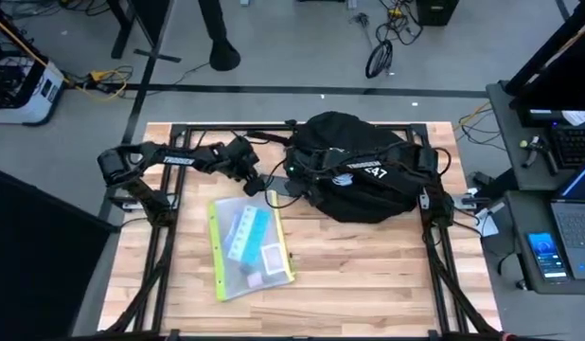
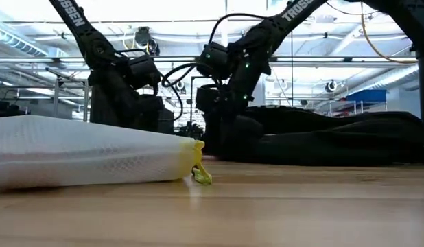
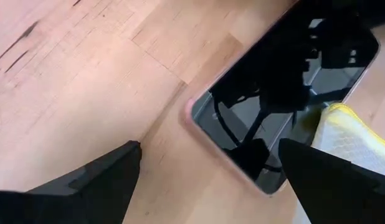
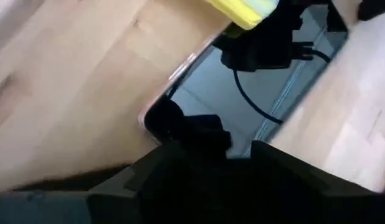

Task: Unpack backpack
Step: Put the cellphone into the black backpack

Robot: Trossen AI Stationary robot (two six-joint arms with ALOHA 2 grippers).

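The room took up the most: a grey floor point(image 1: 302, 66) ran round the table, with loose cables point(image 1: 387, 43) lying on it beyond the table's far edge, and a desk with a laptop point(image 1: 576, 204) and a lit phone point(image 1: 544, 254) stood off the table's right side. In the low view, ceiling lights and glass partitions showed behind the arms.

The table point(image 1: 368, 275) was pale wood planking with a dark frame along its edges. The backpack point(image 1: 354, 170), black with white lettering, slumped on the table's far right part, the largest thing on it. Toward the table's middle, left of the backpack, lay a clear mesh pouch point(image 1: 247, 246) with a yellow zip border and bluish items inside.

Between the pouch and the backpack a smartphone point(image 3: 276, 109) lay flat on the wood, dark screen up, its pinkish edge showing and the middle of one long side just beside the pouch's yellow trim.

The left gripper point(image 3: 208, 171) hovered over the phone near the table's far left-centre, its two dark fingers spread wide apart with bare wood and the phone's end between them. The right gripper point(image 4: 239, 146) reached from the backpack side to the phone's other end, fingers parted with only a narrow gap, close over the glass; whether they touched it cannot be told.
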